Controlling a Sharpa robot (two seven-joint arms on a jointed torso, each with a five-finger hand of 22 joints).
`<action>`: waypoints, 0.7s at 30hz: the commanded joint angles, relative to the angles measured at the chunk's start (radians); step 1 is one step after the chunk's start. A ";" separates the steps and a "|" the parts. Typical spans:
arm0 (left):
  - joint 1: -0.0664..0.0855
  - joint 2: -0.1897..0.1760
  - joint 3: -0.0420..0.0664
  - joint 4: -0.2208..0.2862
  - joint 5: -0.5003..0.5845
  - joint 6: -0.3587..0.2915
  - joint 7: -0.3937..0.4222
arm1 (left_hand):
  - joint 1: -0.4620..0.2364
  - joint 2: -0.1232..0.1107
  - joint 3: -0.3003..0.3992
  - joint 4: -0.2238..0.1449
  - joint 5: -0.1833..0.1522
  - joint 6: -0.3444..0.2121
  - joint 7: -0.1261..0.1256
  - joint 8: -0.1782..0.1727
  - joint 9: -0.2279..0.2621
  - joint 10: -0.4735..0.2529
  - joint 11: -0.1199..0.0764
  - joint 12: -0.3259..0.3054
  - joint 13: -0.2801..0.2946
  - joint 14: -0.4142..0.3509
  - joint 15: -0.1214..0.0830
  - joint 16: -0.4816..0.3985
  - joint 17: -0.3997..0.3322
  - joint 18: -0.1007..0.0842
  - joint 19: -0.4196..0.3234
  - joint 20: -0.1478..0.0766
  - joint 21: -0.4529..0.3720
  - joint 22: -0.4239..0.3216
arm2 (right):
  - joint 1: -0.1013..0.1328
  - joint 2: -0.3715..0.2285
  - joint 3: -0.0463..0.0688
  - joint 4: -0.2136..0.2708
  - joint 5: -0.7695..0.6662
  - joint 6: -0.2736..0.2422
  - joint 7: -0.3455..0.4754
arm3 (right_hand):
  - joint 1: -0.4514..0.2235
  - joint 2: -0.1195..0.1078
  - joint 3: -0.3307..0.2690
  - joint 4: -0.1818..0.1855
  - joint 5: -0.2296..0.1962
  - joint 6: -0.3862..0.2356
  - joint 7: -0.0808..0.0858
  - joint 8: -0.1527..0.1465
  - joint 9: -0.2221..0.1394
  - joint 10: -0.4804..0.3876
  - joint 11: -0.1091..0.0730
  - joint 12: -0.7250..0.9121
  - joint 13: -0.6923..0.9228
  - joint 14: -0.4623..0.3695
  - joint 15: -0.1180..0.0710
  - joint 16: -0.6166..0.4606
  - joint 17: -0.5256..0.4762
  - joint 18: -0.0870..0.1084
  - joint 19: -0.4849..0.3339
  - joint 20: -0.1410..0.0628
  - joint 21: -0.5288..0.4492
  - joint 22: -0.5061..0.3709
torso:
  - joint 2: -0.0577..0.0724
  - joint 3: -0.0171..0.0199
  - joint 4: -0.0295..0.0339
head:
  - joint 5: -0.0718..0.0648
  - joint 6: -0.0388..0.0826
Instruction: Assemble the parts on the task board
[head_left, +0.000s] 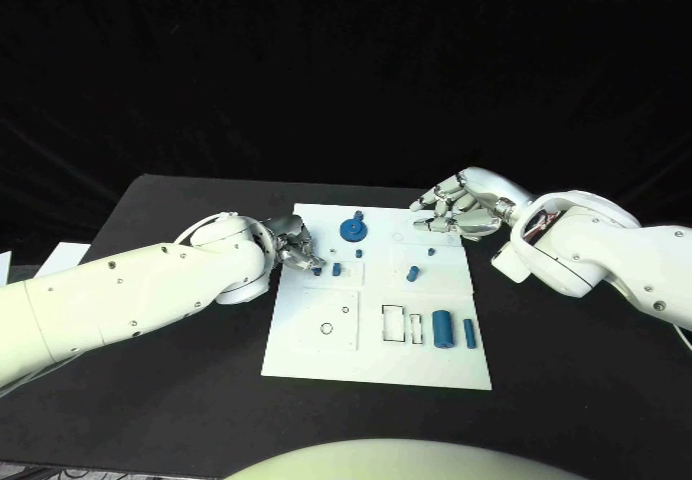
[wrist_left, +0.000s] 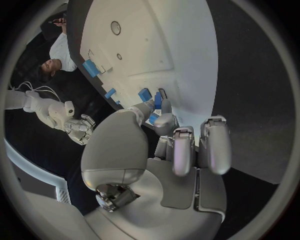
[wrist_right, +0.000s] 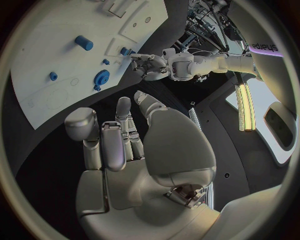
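Observation:
The white task board (head_left: 310, 350) lies mid-table. My left hand (head_left: 299, 247) is at its left edge, thumb and a finger pinching a small blue part (wrist_left: 157, 101) just above the board (wrist_left: 169, 45). A blue peg (head_left: 336, 268) stands right beside those fingertips. My right hand (head_left: 459, 210) hovers over the board's far right corner, fingers apart and loosely bent, holding nothing (wrist_right: 131, 145). On the board are a round blue gear (head_left: 353, 229), a blue peg (head_left: 413, 272) and two blue cylinders (head_left: 443, 328) near the right edge.
Rectangular slots (head_left: 397, 322) and a small round hole (head_left: 327, 328) mark the board's near half. The black table (head_left: 173, 330) stretches round the board. A white sheet (head_left: 65, 255) lies at the table's left edge.

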 joint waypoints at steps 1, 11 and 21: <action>-0.005 0.002 0.000 0.002 -0.056 -0.031 0.011 | 0.017 0.009 0.075 -0.075 0.003 0.019 -0.017 0.003 0.001 0.007 -0.003 -0.001 0.001 0.105 -0.006 0.002 0.263 -0.017 0.046 -0.005 0.006 0.127 | -0.001 0.000 0.000 0.002 -0.001 0.006 0.010 | -0.004 0.007 0.000 0.005 0.003 -0.001 0.002 0.007 -0.001 -0.006 0.001 -0.003 -0.001 0.036 -0.004 -0.005 -0.001 0.012 -0.002 0.000 -0.007 -0.001 | 0.001 -0.0003 -0.0014 | 0.001 -0.002; -0.022 0.010 0.001 0.000 -0.149 -0.054 0.016 | 0.018 0.008 0.076 -0.077 0.002 0.020 -0.017 0.003 0.001 0.009 -0.003 0.000 0.002 0.105 -0.006 0.002 0.263 -0.018 0.048 -0.006 0.010 0.131 | -0.001 0.000 0.000 0.001 -0.001 0.007 0.012 | -0.006 0.008 -0.001 0.008 0.004 -0.001 0.002 0.007 -0.001 -0.005 0.001 -0.001 -0.001 0.036 -0.004 -0.006 -0.002 0.013 -0.002 0.000 -0.008 -0.003 | 0.001 -0.0002 -0.0020 | 0.000 -0.005; -0.024 0.009 0.001 0.005 -0.163 0.000 0.012 | 0.019 0.005 0.076 -0.080 0.002 0.021 -0.017 0.004 0.001 0.011 -0.003 0.001 0.003 0.105 -0.006 0.002 0.263 -0.018 0.048 -0.006 0.010 0.131 | -0.001 0.000 0.000 0.000 -0.001 0.009 0.013 | -0.006 0.008 -0.001 0.008 0.004 -0.001 0.002 0.007 -0.001 -0.005 0.001 -0.001 -0.001 0.036 -0.004 -0.006 -0.002 0.013 -0.002 0.000 -0.008 -0.003 | 0.000 -0.0006 -0.0006 | -0.002 -0.007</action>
